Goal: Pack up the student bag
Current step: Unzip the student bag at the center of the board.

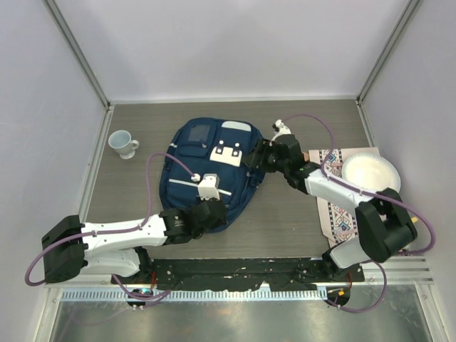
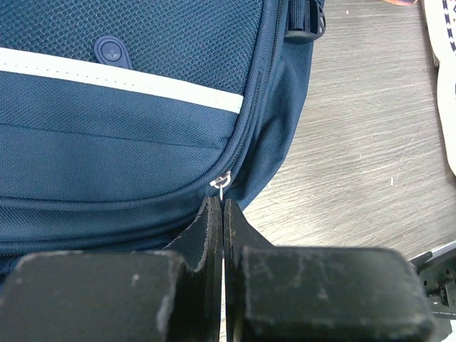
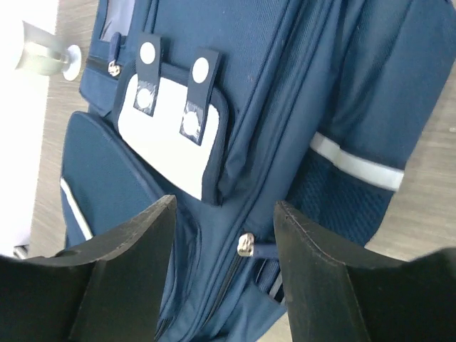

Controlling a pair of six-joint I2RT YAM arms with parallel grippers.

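The student bag [image 1: 206, 171] lies flat mid-table, navy with white stripes and a white patch [image 3: 167, 135] bearing two buckle marks. My left gripper [image 2: 216, 203] is at the bag's near right corner [image 1: 217, 214], shut, with the thin metal tab of a silver zipper pull [image 2: 224, 182] caught between its tips. My right gripper [image 3: 224, 206] hovers at the bag's right side [image 1: 258, 158], open. Between its fingers, untouched, lies a second silver zipper pull [image 3: 246, 244] with a blue cord, on a partly unzipped seam.
A white mug [image 1: 125, 144] stands at the far left of the table. A white bowl [image 1: 370, 174] rests on a patterned cloth [image 1: 338, 214] at the right. Grey walls enclose the table on three sides.
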